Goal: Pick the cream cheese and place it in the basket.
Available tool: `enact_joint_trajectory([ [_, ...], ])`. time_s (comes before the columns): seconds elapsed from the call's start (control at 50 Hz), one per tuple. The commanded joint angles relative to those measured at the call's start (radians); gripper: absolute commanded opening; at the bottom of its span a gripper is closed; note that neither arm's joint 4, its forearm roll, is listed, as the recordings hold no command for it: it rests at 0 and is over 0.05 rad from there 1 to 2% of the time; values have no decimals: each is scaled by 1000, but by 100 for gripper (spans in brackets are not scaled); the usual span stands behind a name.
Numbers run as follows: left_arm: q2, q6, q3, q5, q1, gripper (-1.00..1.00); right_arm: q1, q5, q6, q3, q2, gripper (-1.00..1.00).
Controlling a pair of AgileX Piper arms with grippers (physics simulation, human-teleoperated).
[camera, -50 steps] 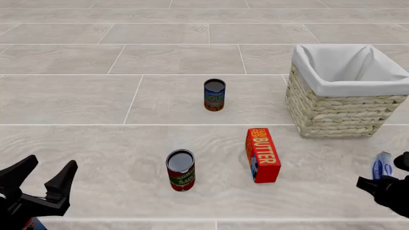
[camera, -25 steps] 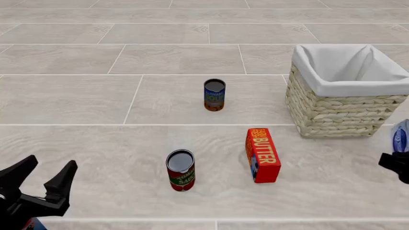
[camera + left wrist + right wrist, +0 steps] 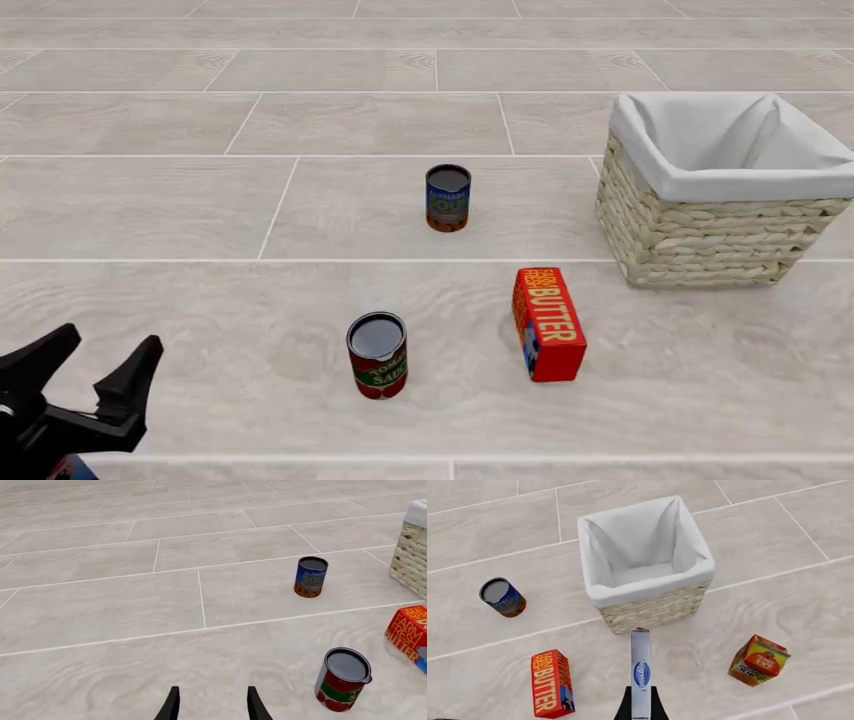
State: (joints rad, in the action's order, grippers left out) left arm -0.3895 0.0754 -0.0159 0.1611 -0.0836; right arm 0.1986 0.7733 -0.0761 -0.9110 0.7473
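Note:
The cream cheese [image 3: 640, 655], a thin silvery-white box with a blue mark, shows edge-on in the right wrist view. My right gripper [image 3: 640, 696] is shut on it and holds it high above the floor, just short of the basket [image 3: 654, 610]. The basket is square, woven and white-lined, and stands at the right in the front view [image 3: 707, 235]; its edge shows in the left wrist view [image 3: 413, 555]. My right gripper is out of the front view. My left gripper [image 3: 83, 372] is open and empty at the near left; it also shows in the left wrist view [image 3: 212, 704].
A red "BUTTER" box [image 3: 549, 322] lies near the middle, left of the basket. A tomato sauce can [image 3: 378, 354] stands near it. A blue soup can [image 3: 449, 197] stands further back. An orange juice carton [image 3: 758, 660] sits right of the basket in the right wrist view.
My right gripper with the cream cheese rose along the right edge of the front view and has left that view. The left gripper has not moved.

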Motion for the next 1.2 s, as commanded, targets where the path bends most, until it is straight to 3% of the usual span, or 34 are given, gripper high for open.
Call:
enact_joint_trajectory([
  [0.02, -18, 1, 16, 10, -3, 100, -33, 51, -11, -211, 113, -100],
  [0.14, -26, 3, 16, 16, 0, 100, -52, 67, -6, -289, 171, -100],
  [0.24, -31, 3, 16, 20, -1, 100, -91, 87, -41, -339, 229, -100],
  [0.3, -34, 2, 15, 22, 0, 100, -113, 96, -4, -372, 268, -100],
  [0.42, -48, 1, 15, 32, 2, 100, -131, 111, -4, -424, 318, -100],
  [0.76, -41, 0, 15, 22, 2, 100, -87, 118, 75, -533, 461, -100],
  [1.2, -68, -1, 15, 43, 3, 100, -56, 126, 113, -605, 590, -100],
])
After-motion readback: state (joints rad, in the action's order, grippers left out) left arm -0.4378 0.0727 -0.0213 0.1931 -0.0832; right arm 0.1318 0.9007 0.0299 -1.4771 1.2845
